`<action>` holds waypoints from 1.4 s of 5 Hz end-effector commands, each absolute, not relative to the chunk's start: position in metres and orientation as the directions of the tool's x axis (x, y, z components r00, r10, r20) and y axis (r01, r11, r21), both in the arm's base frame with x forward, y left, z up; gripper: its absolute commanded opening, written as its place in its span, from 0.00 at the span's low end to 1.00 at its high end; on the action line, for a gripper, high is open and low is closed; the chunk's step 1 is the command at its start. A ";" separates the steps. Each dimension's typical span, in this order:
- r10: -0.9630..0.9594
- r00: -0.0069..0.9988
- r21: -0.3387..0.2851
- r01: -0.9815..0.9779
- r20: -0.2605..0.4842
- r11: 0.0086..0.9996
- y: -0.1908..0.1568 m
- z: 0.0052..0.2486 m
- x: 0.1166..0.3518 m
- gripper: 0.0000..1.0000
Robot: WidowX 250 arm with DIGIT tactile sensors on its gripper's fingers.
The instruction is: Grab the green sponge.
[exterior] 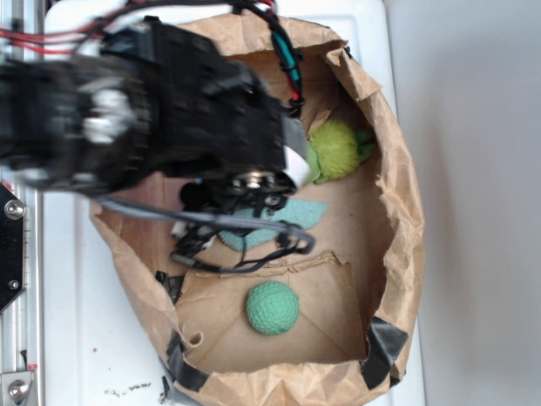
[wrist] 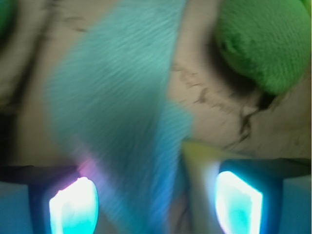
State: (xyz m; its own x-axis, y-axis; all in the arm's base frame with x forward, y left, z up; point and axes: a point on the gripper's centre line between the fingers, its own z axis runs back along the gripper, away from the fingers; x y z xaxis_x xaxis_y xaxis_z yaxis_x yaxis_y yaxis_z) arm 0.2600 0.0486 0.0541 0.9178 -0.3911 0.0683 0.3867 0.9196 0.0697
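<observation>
The green sponge (exterior: 297, 214) is a flat teal-green piece lying on the floor of a brown paper bag (exterior: 397, 211). My black arm covers its left part in the exterior view. In the wrist view the sponge (wrist: 117, 102) fills the middle and runs down between my fingers. My gripper (wrist: 156, 197) is open and hangs low over it, with one lit fingertip (wrist: 73, 207) on its left and the other on its right. Whether the fingers touch the sponge is lost in blur. From outside, the gripper (exterior: 243, 203) sits under the arm's wrist.
A yellow-green plush toy (exterior: 336, 150) (wrist: 268, 44) lies just right of the sponge, near the bag wall. A round green knitted ball (exterior: 272, 307) rests in the bag's front part. The bag's folded walls ring the work area. Cables (exterior: 254, 254) hang below the arm.
</observation>
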 end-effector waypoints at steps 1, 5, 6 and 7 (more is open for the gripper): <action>-0.364 0.918 0.026 0.364 0.161 0.931 0.064 0.100 0.247 1.00; -0.273 0.959 0.152 0.260 0.072 0.954 0.098 0.056 0.272 1.00; -0.286 0.957 0.179 0.275 0.039 0.945 0.095 0.042 0.274 1.00; -0.295 0.954 0.203 0.282 0.041 0.938 0.092 0.039 0.275 0.00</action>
State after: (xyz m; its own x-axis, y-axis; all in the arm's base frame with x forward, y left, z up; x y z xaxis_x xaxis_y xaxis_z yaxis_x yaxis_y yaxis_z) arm 0.2698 0.0908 0.0276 0.9585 -0.2851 0.0065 0.2795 0.9435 0.1781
